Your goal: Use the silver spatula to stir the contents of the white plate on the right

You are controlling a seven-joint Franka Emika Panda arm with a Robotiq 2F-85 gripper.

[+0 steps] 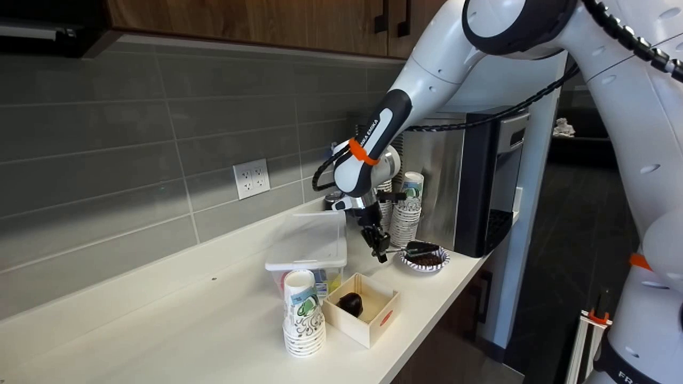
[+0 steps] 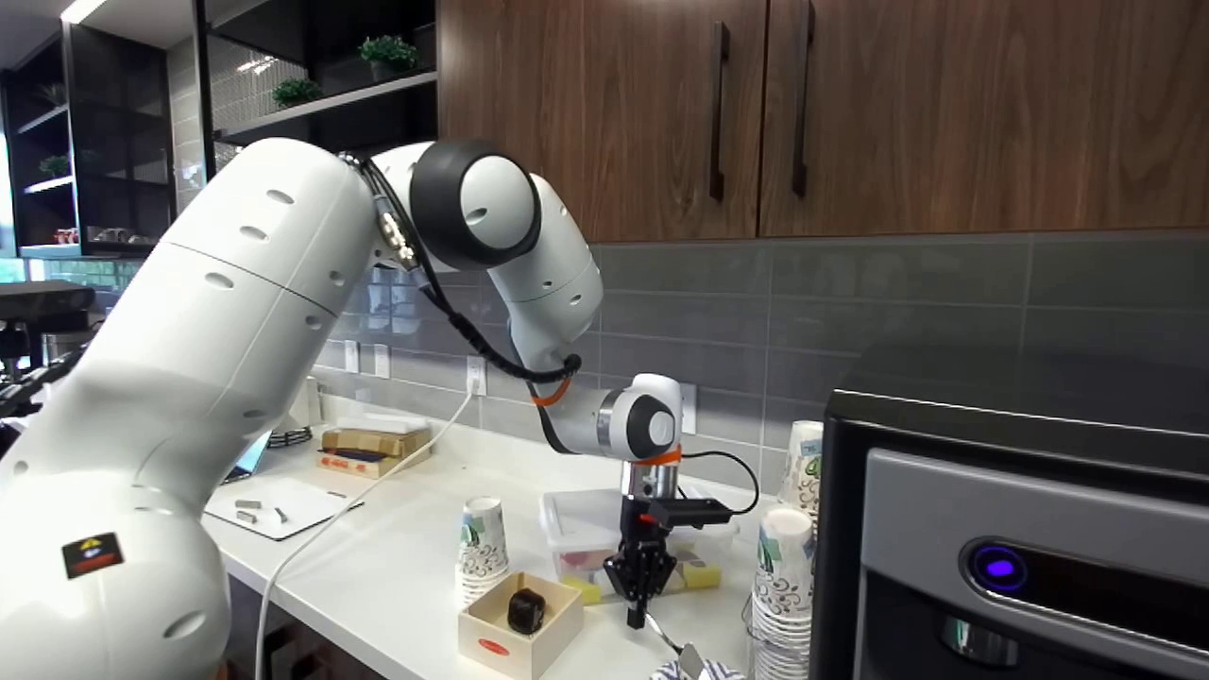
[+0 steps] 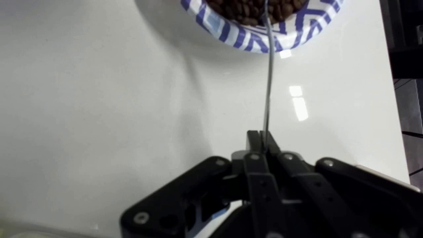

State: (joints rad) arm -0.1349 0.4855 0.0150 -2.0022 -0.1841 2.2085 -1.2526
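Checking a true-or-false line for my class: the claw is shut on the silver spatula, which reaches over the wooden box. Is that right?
The place is wrong: the silver spatula reaches over the white plate of brown beans, as the wrist view shows. The claw is indeed shut on the spatula.

Tallied: paper-cup stacks [image 1: 304, 320], three; silver spatula [image 3: 269, 82], one; blue-and-white patterned dish [image 3: 244, 39], one; lidded plastic container [image 1: 312, 242], one; Robotiq gripper [image 3: 261, 136], one; upper cabinet handles [image 2: 718, 109], two.
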